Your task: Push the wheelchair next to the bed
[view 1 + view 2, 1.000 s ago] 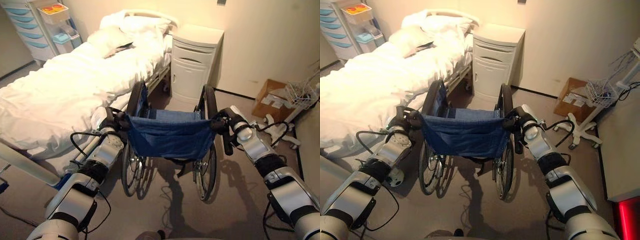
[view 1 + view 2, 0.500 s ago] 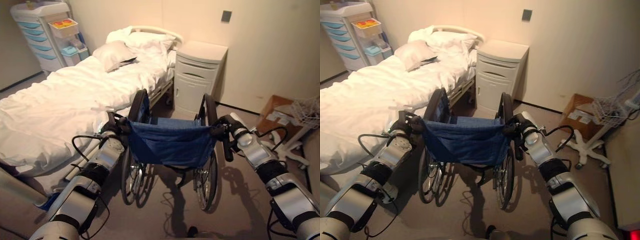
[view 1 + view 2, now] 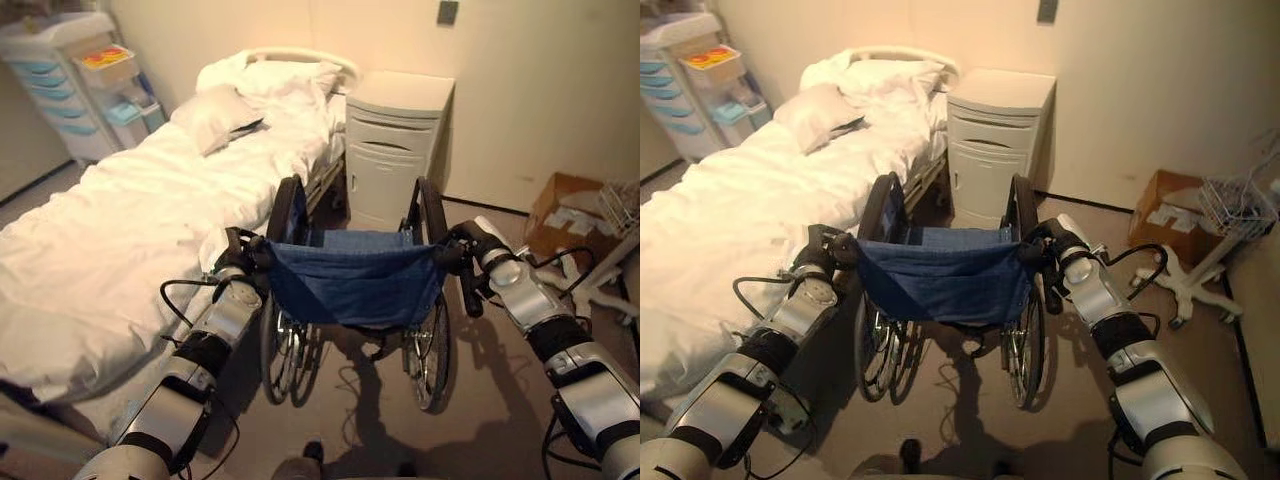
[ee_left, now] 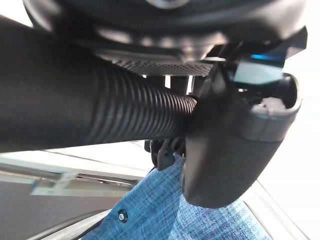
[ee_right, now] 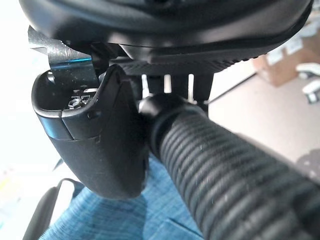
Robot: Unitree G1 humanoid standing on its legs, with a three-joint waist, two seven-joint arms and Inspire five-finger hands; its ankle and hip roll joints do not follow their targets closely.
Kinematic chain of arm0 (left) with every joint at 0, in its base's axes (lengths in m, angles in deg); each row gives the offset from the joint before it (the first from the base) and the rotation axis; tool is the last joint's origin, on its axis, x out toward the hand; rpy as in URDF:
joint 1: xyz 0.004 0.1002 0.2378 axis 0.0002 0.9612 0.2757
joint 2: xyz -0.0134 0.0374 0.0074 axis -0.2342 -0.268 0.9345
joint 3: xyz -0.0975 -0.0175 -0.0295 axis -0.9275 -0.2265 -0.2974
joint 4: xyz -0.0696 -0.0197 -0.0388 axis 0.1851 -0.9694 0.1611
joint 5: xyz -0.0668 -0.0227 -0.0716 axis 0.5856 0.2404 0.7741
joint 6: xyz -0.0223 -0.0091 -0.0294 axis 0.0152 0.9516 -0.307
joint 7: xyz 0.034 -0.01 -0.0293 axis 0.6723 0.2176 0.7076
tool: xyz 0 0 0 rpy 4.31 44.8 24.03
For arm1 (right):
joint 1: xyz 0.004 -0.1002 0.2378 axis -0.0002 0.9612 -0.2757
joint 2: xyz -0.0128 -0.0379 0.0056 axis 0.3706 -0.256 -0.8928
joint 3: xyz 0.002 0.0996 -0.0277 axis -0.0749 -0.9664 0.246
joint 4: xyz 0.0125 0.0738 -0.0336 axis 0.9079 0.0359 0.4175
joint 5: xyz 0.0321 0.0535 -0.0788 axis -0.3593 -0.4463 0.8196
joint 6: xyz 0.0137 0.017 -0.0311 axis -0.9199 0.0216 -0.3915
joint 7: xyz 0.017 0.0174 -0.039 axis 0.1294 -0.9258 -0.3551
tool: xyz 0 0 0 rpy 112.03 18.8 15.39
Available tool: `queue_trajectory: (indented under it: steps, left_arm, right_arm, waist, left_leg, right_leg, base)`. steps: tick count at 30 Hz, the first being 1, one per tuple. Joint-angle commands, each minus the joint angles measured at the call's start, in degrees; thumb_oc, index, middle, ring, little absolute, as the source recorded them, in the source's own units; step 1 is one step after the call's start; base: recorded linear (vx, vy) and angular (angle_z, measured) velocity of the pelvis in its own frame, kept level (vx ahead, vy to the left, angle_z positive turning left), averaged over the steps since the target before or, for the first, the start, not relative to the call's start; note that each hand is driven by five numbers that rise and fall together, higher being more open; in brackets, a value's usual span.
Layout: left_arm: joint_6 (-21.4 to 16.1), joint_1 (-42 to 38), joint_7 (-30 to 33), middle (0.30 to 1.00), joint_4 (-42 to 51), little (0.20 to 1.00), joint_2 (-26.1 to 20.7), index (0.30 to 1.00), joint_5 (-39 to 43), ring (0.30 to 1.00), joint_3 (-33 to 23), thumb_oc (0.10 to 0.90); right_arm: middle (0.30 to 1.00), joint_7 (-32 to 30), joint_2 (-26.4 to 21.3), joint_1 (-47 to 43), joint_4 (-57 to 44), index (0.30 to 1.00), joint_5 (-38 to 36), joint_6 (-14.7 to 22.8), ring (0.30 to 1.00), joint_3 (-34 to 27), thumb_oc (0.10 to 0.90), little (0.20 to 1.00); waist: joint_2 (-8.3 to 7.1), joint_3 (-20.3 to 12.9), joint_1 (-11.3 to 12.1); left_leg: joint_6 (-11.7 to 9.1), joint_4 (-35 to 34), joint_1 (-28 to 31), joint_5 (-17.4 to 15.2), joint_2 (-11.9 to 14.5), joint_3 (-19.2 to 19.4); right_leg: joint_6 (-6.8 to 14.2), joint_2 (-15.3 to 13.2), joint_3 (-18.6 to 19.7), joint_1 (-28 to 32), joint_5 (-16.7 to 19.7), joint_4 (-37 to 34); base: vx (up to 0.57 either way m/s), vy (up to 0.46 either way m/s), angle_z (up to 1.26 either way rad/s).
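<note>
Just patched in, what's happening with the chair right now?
The robot stands behind the blue fabric-backed wheelchair, gripping both ribbed black push handles: the left hand is curled round the left handle and the right hand round the right handle. The wheelchair sits alongside the white-sheeted hospital bed, facing the cream bedside cabinet against the wall. A cardboard box lies on the floor to the right.
</note>
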Motion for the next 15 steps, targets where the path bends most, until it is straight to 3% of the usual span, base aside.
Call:
queue_trajectory:
  steps: [1, 7, 9, 10, 12, 15]
  left_arm:
    - [-3.76, 4.41, -8.77, 0.3, -5.84, 0.3, 2.12, 0.3, 5.99, 0.3, -0.05, 0.4]
    - [-4.44, 4.45, -8.96, 0.3, -5.3, 0.3, 1.96, 0.3, 5.5, 0.3, -0.29, 0.4]
    - [-4.29, 4.49, -9.17, 0.3, -4.72, 0.3, 1.95, 0.3, 5.24, 0.3, -0.35, 0.4]
    - [-4.07, 4.66, -9.41, 0.3, -4.44, 0.3, 2.03, 0.3, 4.79, 0.3, -0.41, 0.4]
    - [-3.86, 5.14, -9.69, 0.3, -4.12, 0.3, 1.71, 0.3, 4.32, 0.3, -0.49, 0.4]
    - [-4.11, 6.95, -9.62, 0.3, -3.61, 0.3, 1.07, 0.3, 4.06, 0.3, -1.4, 0.4]
  right_arm:
    - [0.3, 3.01, 0.42, 8.05, 3.51, 0.3, -1.86, -0.04, 0.3, 3.17, 0.4, 0.3]
    - [0.3, 2.12, 1.41, 8.21, 4.7, 0.3, -1.09, -0.23, 0.3, 2.45, 0.4, 0.3]
    - [0.3, 1.23, 1.48, 8.91, 4.8, 0.3, -1.34, -0.08, 0.3, 1.85, 0.4, 0.3]
    - [0.3, 0.73, 1.37, 9.8, 4.35, 0.3, -1.42, 0.1, 0.3, 1.34, 0.4, 0.3]
    - [0.3, 0.38, 1.05, 10.74, 3.75, 0.3, -1.65, 0.51, 0.3, 0.96, 0.4, 0.3]
    - [0.3, 1.06, 0.66, 12.06, 2.52, 0.3, -1.26, 0.58, 0.3, 0.41, 0.4, 0.3]
  waist:
    - [-3.22, 0.55, -3.93]
    - [-2.64, -0.65, -4.03]
    - [-2.63, -1.12, -3.64]
    - [-2.56, -1.27, -3.43]
    - [-2.27, -1.22, -3.48]
    - [-2.47, -0.82, -4.21]
  left_leg:
    - [1.43, 0.78, -3.28, 3.24, -2.31, -2.97]
    - [2.87, -1.69, -2.58, 3.46, -3.47, -2.24]
    - [3.92, -1.26, -3.29, 2.83, -4.32, -1.28]
    - [4.28, -1.24, -3.22, 2.4, -4.46, -0.34]
    - [4.52, -1.08, -2.76, 1.79, -4.11, 0.94]
    - [4.3, -0.52, -0.15, 0.43, -3.73, 2.83]
  right_leg:
    - [5.74, -0.73, -3.35, 4.14, -2.24, 3.8]
    - [7.08, -1.16, -1.74, 2.74, -1.24, 7.24]
    - [7.33, -1.58, -1.13, 2.01, 0.45, 14.15]
    - [7.26, -2.58, -1.52, 0.86, 2.31, 19.38]
    - [7.13, -2.71, -2.28, -0.77, 2.71, 23.67]
    - [7.17, -1.82, -4.81, -4.46, 3.77, 22.55]
  base:
    - [0.2, 0.125, -0.54]
    - [0.19, 0.141, -0.55]
    - [0.19, 0.145, -0.19]
    - [0.16, 0.116, -0.25]
    - [0.15, 0.077, -0.18]
    - [0.24, -0.012, -0.02]
